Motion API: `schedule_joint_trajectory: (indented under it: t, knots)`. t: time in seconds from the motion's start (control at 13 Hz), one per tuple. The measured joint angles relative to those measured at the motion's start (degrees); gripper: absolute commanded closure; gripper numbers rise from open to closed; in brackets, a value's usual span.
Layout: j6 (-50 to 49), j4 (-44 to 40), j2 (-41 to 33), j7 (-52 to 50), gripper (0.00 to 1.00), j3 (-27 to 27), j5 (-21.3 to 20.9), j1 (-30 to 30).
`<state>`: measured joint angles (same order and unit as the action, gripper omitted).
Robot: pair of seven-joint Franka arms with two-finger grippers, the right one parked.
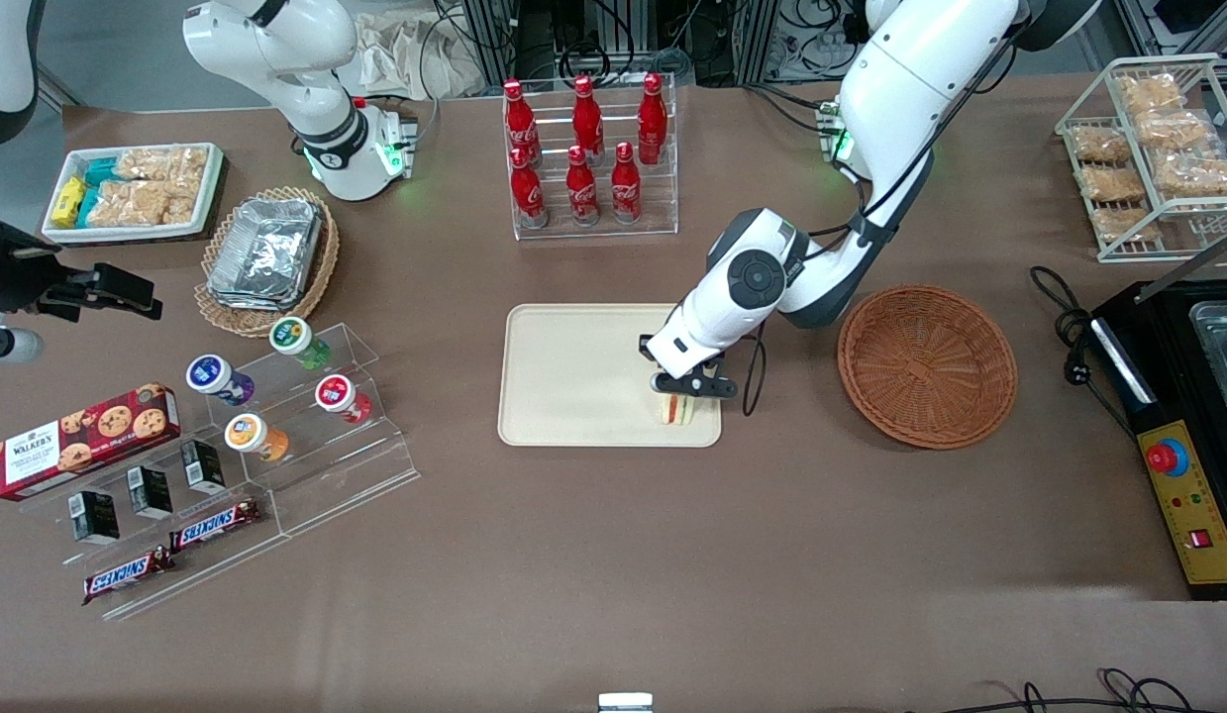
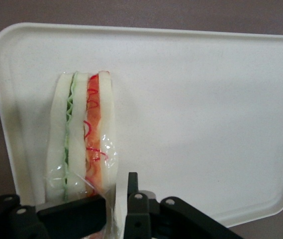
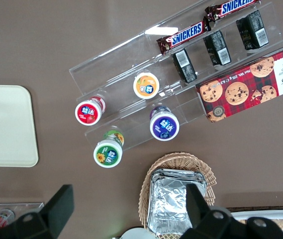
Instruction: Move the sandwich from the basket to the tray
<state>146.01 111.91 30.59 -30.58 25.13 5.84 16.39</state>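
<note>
1. While the gripper (image 1: 688, 384) hangs directly over it, the sandwich (image 1: 676, 409) sits on the tray (image 1: 573, 376), in the tray corner nearest the front camera on the working arm's side.
2. Sandwich stands on edge, cut face up: pale bread, a green layer and a red-orange layer, clear wrap visible at the gripper end in the wrist view (image 2: 84, 144).
3. Jaws: the two black fingers (image 2: 71, 215) sit close together at the sandwich's end, on or right at the wrap. Gap is narrow; I cannot tell whether they are actually clamping it or just touching.
4. Tray is flat beige with a low rim and rounded corners. The rest of its surface is bare; the sandwich lies near the rim but inside it.
5. The basket (image 1: 927, 364) is round, reddish-brown wicker, on the table beside the tray toward the working arm's end. A strip of bare table separates the two.
6. Table is a brown mat. Open stretch between the tray and the front camera.
7. Farther from the camera than the tray: clear rack of red bottles (image 1: 588, 153), apart from the tray edge.
8. Toward the parked arm's end: acrylic stepped stand (image 1: 266, 436) with yoghurt cups and chocolate bars, well apart from the tray.
9. Toward the working arm's end: black control box (image 1: 1182, 465) with a cable at the table edge.
</note>
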Motion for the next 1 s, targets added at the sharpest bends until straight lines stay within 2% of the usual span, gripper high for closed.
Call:
schedule_joint_trajectory:
  t: [0.38,0.69,1.0]
  knots:
    - [-2.06,-0.97,-1.59,-7.07,0.00,-0.01,-0.30,-0.12]
    - [-18.92,-9.94,-5.37,-17.15,0.00,-0.17,-0.69,-0.57]
    - [-36.55,-22.69,-6.31,-19.68,0.00,-2.57,-4.33,-1.39]
